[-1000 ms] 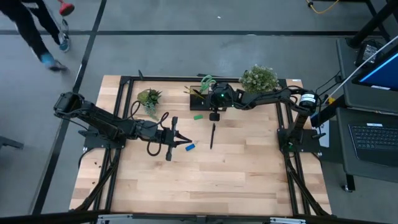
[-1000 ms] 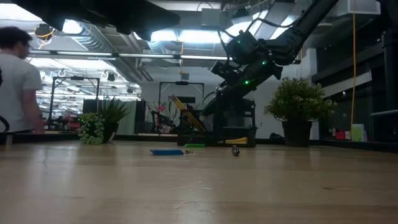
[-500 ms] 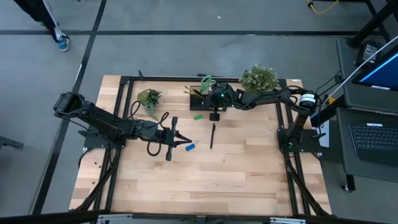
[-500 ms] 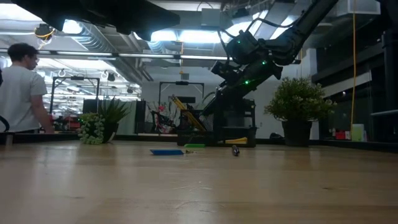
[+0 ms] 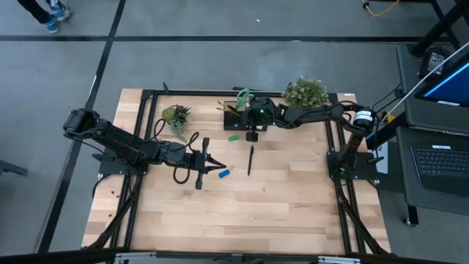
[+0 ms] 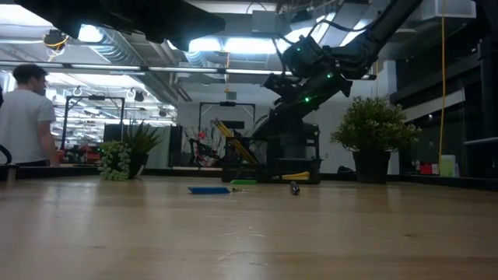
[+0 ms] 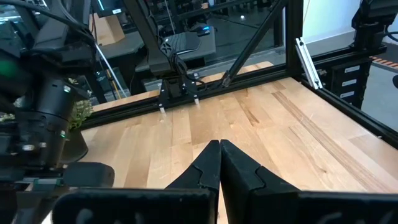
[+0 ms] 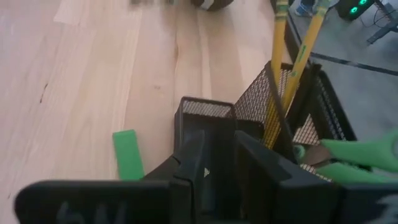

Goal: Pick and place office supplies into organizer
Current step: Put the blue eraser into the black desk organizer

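Black mesh organizer [image 5: 236, 111] and loose supplies at upper centre of the high view.

The organizer holds yellow pencils [image 8: 278, 68] leaning upright and green-handled scissors [image 8: 357, 158]. A green eraser [image 5: 233, 136] lies flat just below it; a black pen [image 5: 250, 160] lies lengthwise near frame centre; a blue eraser [image 5: 226, 174] lies left of the pen.

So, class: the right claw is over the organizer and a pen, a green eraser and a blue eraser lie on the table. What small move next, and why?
Probably lift the right claw clear of the organizer and swing it toward the green eraser, which lies nearest on the table. The pencils and scissors are already in the organizer; the black pen and blue eraser are also out. The left claw waits shut by the blue eraser.
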